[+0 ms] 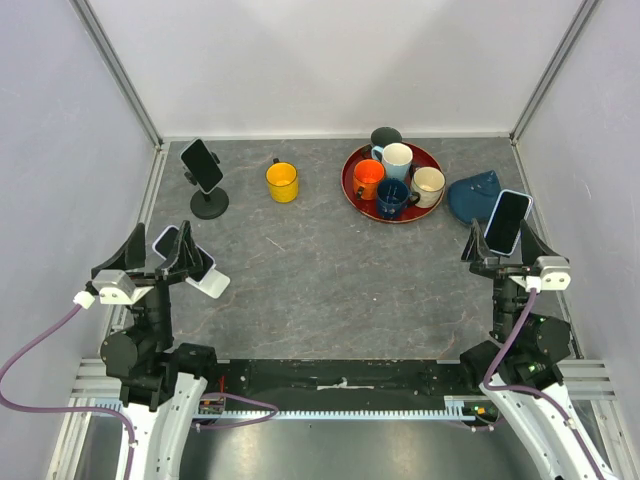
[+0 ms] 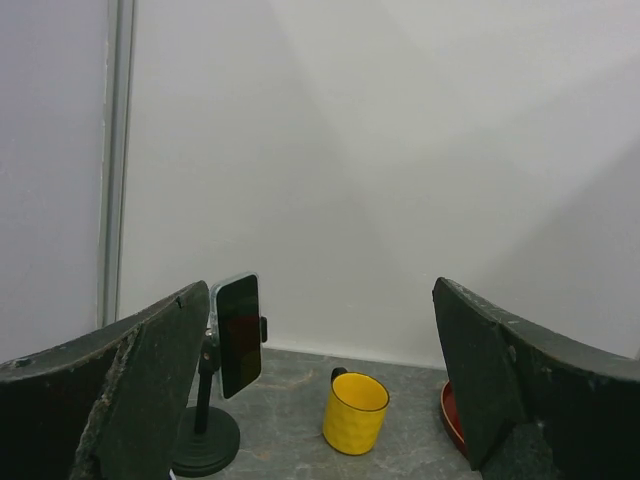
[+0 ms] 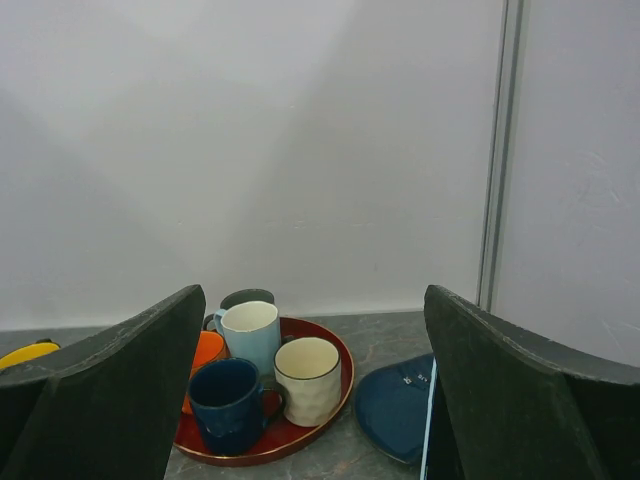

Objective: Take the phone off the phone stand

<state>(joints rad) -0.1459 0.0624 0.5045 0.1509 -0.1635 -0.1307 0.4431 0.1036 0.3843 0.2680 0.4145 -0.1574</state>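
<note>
A dark phone (image 1: 201,164) sits clamped on a black round-based stand (image 1: 209,204) at the far left; in the left wrist view the phone (image 2: 238,335) stands upright on that stand (image 2: 204,440), ahead and left. A second phone (image 1: 167,240) leans on a white stand (image 1: 213,283), partly hidden under my left gripper (image 1: 158,252), which is open and empty. A third phone (image 1: 507,221) stands tilted at the right, just at my right gripper (image 1: 505,250), open and empty; its stand is hidden. Only this phone's edge (image 3: 430,425) shows beside the right finger.
A yellow mug (image 1: 283,182) stands on the table right of the black stand, also in the left wrist view (image 2: 355,412). A red tray (image 1: 351,185) holds several mugs at the back. A blue dish (image 1: 472,195) lies right of it, seen too in the right wrist view (image 3: 395,405).
</note>
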